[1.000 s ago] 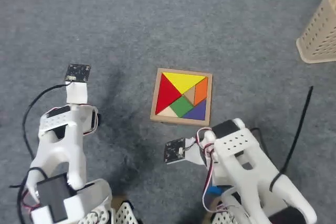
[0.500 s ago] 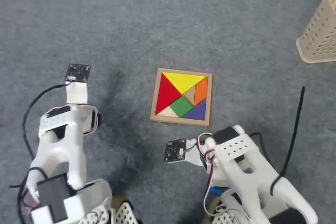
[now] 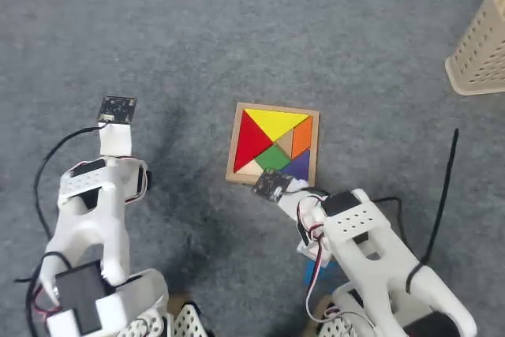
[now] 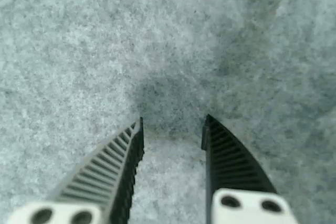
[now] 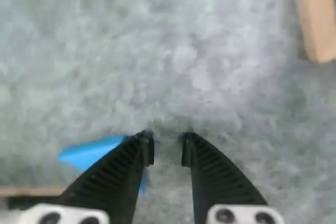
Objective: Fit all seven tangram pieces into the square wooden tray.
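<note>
The square wooden tray (image 3: 233,147) lies mid-table, holding red, yellow, orange, green, purple and pale wood pieces packed together. One corner of the tray (image 5: 314,17) shows in the right wrist view. A blue piece (image 5: 89,152) lies flat on the grey carpet, close beside one finger of my right gripper (image 5: 167,141). That gripper is open by a narrow gap with nothing in it. From above, the blue piece (image 3: 309,273) peeks out under the right arm, nearer the front than the tray. My left gripper (image 4: 173,125) stands open over bare carpet, far left of the tray.
A beige perforated block (image 3: 478,43) stands at the back right edge. A black cable (image 3: 443,195) rises beside the right arm. The right arm's camera board (image 3: 271,185) overlaps the tray's front rim. Grey carpet stretches behind and left of the tray.
The right arm's wrist has swung from left of its base up toward the tray's front edge. The left arm has kept still.
</note>
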